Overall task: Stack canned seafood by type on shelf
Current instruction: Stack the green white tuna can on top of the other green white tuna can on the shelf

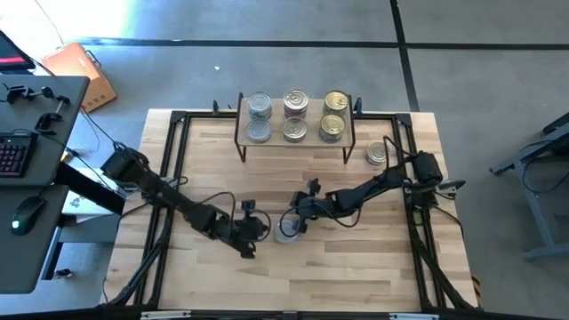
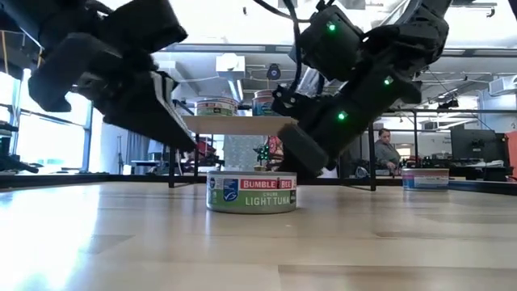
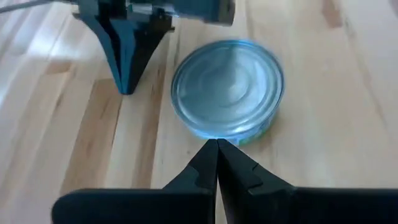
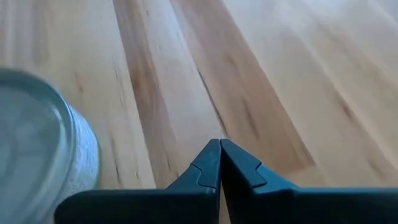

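From above, my two pincers crowd the tin (image 1: pixel 286 233) between them, so part of it is hidden. In my right wrist view that tin (image 4: pixel 34 149) is cut off by the picture's edge. The labels on the tins (image 1: pixel 294 116) on the shelf (image 1: pixel 307 136) are too small to tell.

**A robotics lab in an open industrial workspace**

The setting was a robot test lab. A butcher-block table (image 1: pixel 293 267) stood on a grey concrete floor marked with dark lines, and black metal framing (image 1: pixel 173 169) ran along the tabletop's edges. Beside it sat a dark desk (image 1: pixel 36 222) with a keyboard (image 1: pixel 11 156) and a mouse (image 1: pixel 29 212). The level view across the table showed a large open hall with exposed ceiling ducts (image 2: pixel 230 65), bright windows, computer monitors (image 2: pixel 472 145) and a seated person (image 2: pixel 388 152) at a workstation far behind.
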`<action>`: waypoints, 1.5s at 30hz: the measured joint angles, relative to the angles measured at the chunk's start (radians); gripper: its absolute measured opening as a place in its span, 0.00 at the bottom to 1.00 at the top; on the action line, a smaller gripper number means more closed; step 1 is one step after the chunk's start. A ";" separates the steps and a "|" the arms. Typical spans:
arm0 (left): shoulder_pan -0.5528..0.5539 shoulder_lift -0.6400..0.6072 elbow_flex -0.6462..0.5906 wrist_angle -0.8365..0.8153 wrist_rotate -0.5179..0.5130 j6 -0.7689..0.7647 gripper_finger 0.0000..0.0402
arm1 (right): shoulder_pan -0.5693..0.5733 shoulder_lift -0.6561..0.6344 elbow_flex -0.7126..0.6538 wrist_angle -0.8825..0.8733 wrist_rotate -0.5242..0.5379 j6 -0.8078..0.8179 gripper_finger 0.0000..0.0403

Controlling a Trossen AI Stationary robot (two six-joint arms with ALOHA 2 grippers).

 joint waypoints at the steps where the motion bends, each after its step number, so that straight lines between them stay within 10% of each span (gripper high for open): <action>1: -0.006 0.001 -0.002 -0.001 0.000 0.012 0.01 | 0.004 -0.002 0.002 0.005 0.005 -0.003 0.00; 12: 0.004 0.115 0.016 0.365 0.160 0.380 0.20 | 0.147 -0.185 -0.057 -0.307 0.203 0.157 0.00; 22: 0.063 0.282 0.094 0.352 0.181 0.574 0.44 | 0.256 -0.153 -0.109 -0.161 0.240 0.230 0.00; 36: 0.083 0.315 0.150 0.231 0.151 0.598 0.03 | 0.302 -0.098 -0.115 -0.046 0.252 0.171 0.00; 45: 0.082 0.310 0.148 0.232 0.147 0.598 0.02 | 0.302 -0.093 -0.116 -0.029 0.244 0.153 0.00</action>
